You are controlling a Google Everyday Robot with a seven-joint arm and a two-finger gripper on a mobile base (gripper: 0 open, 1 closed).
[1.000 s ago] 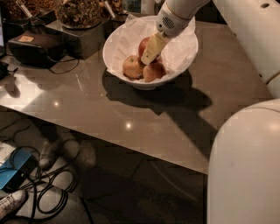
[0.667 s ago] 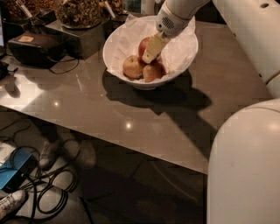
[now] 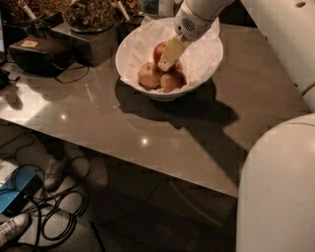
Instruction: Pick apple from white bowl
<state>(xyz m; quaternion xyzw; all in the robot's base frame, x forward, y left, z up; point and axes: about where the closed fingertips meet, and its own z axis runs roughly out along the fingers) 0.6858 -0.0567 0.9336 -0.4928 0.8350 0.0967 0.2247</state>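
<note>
The white bowl (image 3: pixel 124 53), lined with crumpled white paper, stands on the grey table (image 3: pixel 98 115) at the back centre. Four apples lie in it. The deep red apple (image 3: pixel 158 49) is at the back, partly hidden by my gripper. A pale yellow-tan apple (image 3: pixel 148 75) and an orange-pink apple (image 3: pixel 172 81) lie in front. My gripper (image 3: pixel 164 63) reaches down into the bowl from the upper right, its cream tip right beside the red apple, among the four apples.
Dark containers of brown granola-like food (image 3: pixel 91 14) and a black device (image 3: pixel 37 51) stand at the back left of the table. My white body (image 3: pixel 275 187) fills the lower right. Cables (image 3: pixel 51 219), a blue box (image 3: pixel 12 197) and a shoe (image 3: pixel 12 229) lie on the floor.
</note>
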